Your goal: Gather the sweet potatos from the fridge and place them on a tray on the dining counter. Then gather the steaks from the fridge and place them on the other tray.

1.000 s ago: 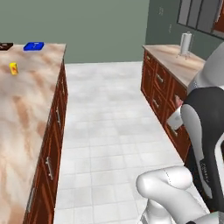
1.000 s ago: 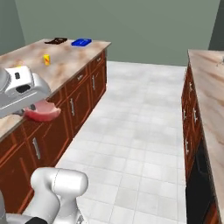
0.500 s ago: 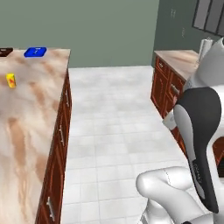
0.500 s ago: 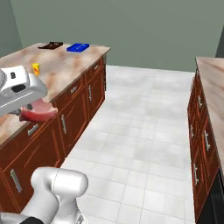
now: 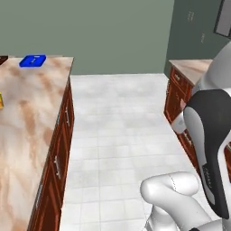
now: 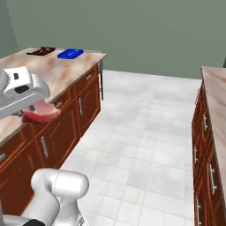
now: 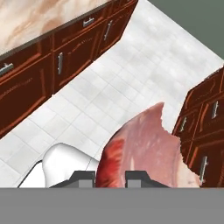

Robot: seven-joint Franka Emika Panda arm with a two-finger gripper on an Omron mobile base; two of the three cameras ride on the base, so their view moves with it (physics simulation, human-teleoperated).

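My gripper point(image 7: 110, 177) is shut on a steak point(image 7: 148, 151), a pinkish-red marbled slab that fills the lower part of the hand view. In the right base view the gripper point(image 6: 33, 108) holds the steak point(image 6: 42, 114) in the air at the near edge of the dining counter point(image 6: 57, 73). On the far end of that counter lie the bright blue tray point(image 6: 70, 53) and, just left of it, the dark brown tray point(image 6: 43, 51). The left base view shows the blue tray point(image 5: 32, 60) at the counter's point(image 5: 31, 117) far end. The fridge and the sweet potatos are out of view.
A white tiled aisle point(image 5: 119, 122) runs between the dining counter and a drawer-fronted wall counter point(image 6: 214, 128) on the right. A small yellow thing point(image 5: 1, 100) lies on the dining counter at the left edge. A green wall point(image 6: 132, 31) closes the far end.
Both base views have shifted: the base has moved along the aisle and turned, so the dining counter and trays appear from a new angle. The steak stays in the shut gripper.
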